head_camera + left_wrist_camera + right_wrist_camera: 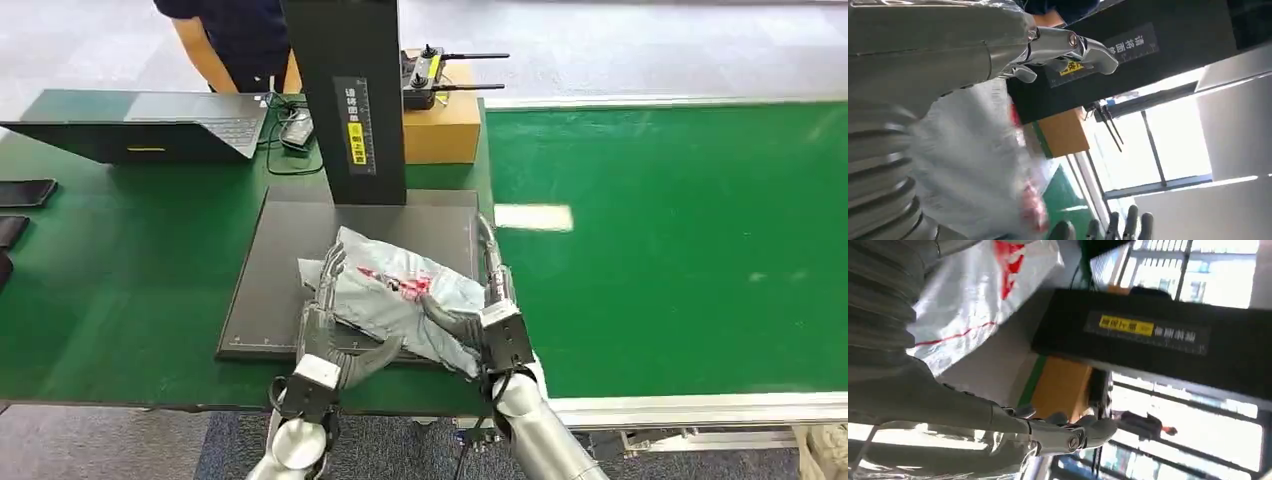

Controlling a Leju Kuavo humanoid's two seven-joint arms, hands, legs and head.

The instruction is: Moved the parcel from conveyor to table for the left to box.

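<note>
Parcel (400,300), crumpled grey plastic with red print, lying between left hand (328,335) and right hand (490,325).

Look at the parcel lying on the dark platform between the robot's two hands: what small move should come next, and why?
Probably the right hand should draw back toward the conveyor. The grey parcel already lies on the dark platform on the table, off the belt, and the left hand has its fingers on the parcel's other side, seemingly ready to take over.
</note>
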